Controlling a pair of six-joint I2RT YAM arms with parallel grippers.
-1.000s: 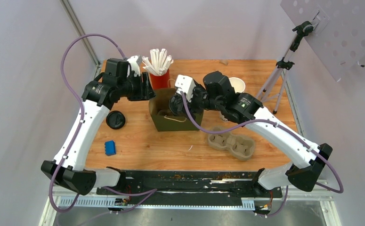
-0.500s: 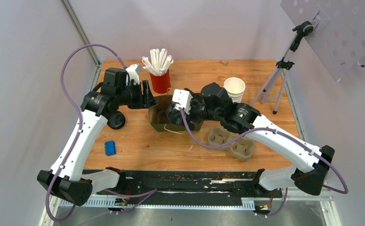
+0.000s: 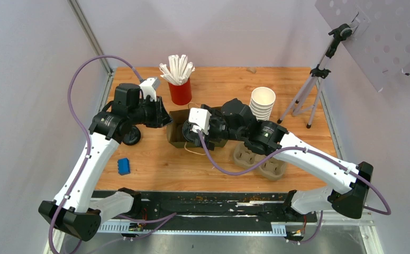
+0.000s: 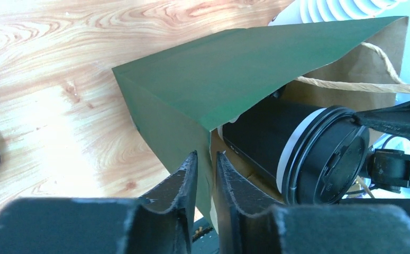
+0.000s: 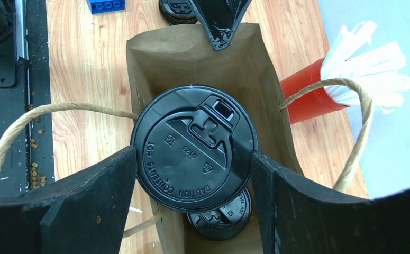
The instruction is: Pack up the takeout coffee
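Between the right gripper's (image 5: 193, 161) fingers sits the takeout coffee (image 5: 194, 135). The gripper is spread to about the width of the black sip lid and closed on the cup at or just under the lid rim; the exact contact is hidden. Cup and gripper hang inside the mouth of the green-and-brown paper bag (image 5: 155, 58), above its floor rather than on it.

Directly ahead of the right gripper, at the far rim of the bag, the left gripper (image 4: 207, 159) is nearly closed, pinching one bag wall to hold the mouth open.

Several things could go wrong from here:

- **Uneven landing:** Just below the held cup, a second black lid (image 5: 221, 214) lies deep in the bag. If the coffee is let go over it, the base may land on an uneven surface and the cup could tip or spill.
- **Lid popping off:** If the grip is on the lid rather than the paper wall, squeezing or dragging could pop the lid off.
- **Handle snag:** A twine handle (image 5: 351, 121) loops beside the right gripper and could catch a finger on the way out, pulling the bag over on the tabletop (image 5: 86, 79).
- **Bag mouth folding:** If the left pinch slips, the thin wall may fold inward against the cup.
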